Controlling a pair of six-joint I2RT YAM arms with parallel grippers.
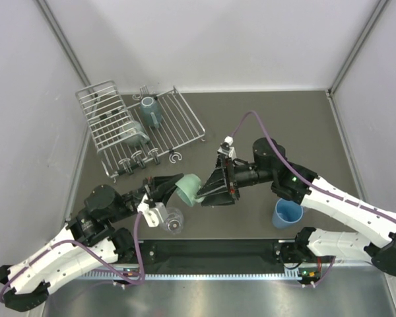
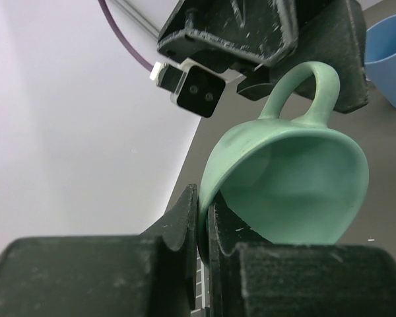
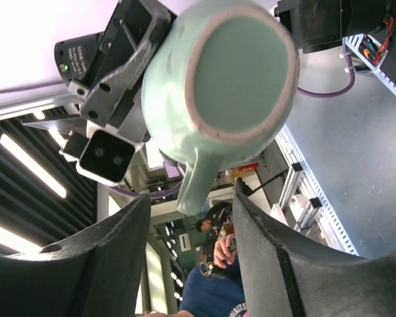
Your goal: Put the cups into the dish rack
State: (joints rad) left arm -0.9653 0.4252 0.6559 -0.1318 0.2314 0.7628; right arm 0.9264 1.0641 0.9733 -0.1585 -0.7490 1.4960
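My left gripper [image 1: 176,183] is shut on the rim of the mint-green mug [image 1: 189,189] and holds it tipped above the table; the pinched rim shows in the left wrist view [image 2: 204,211], with the mug [image 2: 297,178] above it. My right gripper [image 1: 204,195] is open, its fingers on either side of the mug's handle [image 3: 197,178] without touching it. The blue tumbler [image 1: 287,213] stands on the table under the right arm. A clear glass [image 1: 175,222] lies by my left wrist. The grey-teal mug [image 1: 149,111] and a pale cup [image 1: 131,132] are in the silver dish rack [image 1: 185,122].
The dish rack sits at the far left beside the left wall. White walls close in the table on three sides. The rack's small hooks [image 1: 138,158] face the arms. The blue tumbler also shows in the left wrist view [image 2: 389,59].
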